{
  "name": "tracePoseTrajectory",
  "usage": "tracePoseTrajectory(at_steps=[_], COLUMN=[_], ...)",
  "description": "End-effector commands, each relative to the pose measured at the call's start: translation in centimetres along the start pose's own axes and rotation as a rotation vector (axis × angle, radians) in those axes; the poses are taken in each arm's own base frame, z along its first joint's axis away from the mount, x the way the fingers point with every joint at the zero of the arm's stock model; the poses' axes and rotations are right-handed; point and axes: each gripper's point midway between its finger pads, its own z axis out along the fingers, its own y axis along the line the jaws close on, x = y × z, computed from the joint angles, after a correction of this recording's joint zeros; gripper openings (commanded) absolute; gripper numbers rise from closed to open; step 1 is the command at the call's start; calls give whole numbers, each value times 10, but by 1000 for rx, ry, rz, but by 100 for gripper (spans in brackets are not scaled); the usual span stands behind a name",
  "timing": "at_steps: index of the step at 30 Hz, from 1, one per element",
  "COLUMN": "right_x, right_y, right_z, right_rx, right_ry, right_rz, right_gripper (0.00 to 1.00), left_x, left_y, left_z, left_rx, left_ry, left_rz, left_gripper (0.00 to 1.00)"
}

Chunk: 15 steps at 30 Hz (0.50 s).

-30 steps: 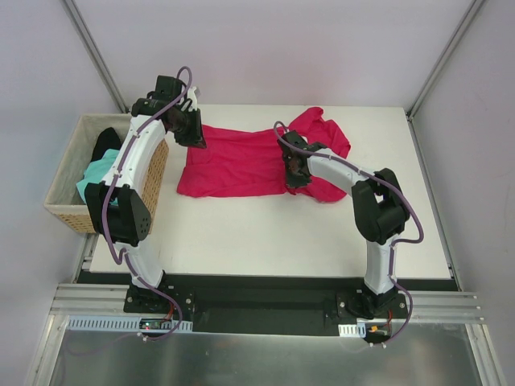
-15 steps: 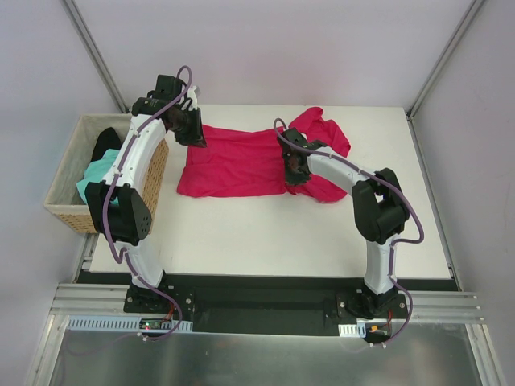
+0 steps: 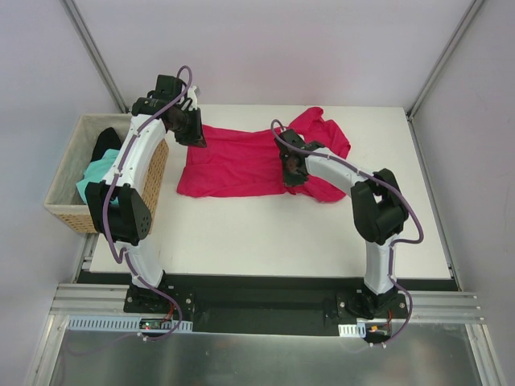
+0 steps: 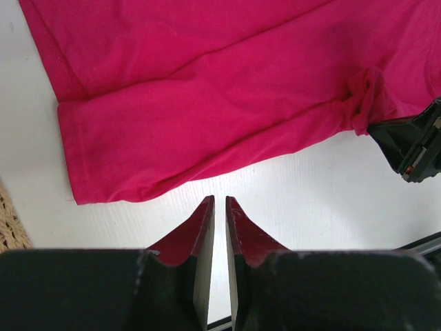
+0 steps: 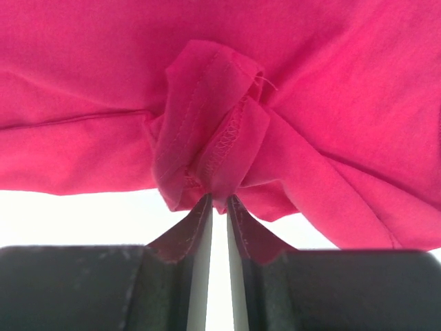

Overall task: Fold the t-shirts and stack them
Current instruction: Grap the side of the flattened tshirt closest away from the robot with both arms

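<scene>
The crimson t-shirt [image 3: 233, 165] lies spread across the back of the white table [image 3: 265, 237], bunched at its right end. My right gripper [image 3: 291, 178] is shut on a gathered fold of its hem [image 5: 213, 148], the cloth puckered right at the fingertips [image 5: 220, 198]. My left gripper [image 3: 195, 138] hangs at the shirt's far left corner. Its jaws [image 4: 220, 200] stand nearly together with nothing between them, just short of the shirt's edge [image 4: 138, 186]. A mint-green t-shirt [image 3: 95, 178] and a black t-shirt [image 3: 105, 143] lie in the basket.
The tan wicker basket [image 3: 68, 213] stands off the table's left edge, beside the left arm. Grey walls and slanted frame posts close in the back. The right gripper's black body [image 4: 413, 148] shows in the left wrist view.
The right gripper has edged slightly left with the pinched cloth. The left arm has not moved.
</scene>
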Motion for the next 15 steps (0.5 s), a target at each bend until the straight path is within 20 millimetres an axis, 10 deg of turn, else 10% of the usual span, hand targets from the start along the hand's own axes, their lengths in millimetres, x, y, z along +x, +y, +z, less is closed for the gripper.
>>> tracePoseTrajectory(at_steps=[1, 15], right_x=[1, -16], right_y=[8, -5], right_z=[-2, -24], right_rx=[-19, 32], right_ry=[4, -72], right_rz=[13, 7], right_gripper=[13, 1], left_x=[2, 2], left_y=[-4, -7], left_z=[-6, -10], left_rx=[1, 12], left_ry=[-4, -10], left_rz=[10, 11], left_gripper=[11, 11])
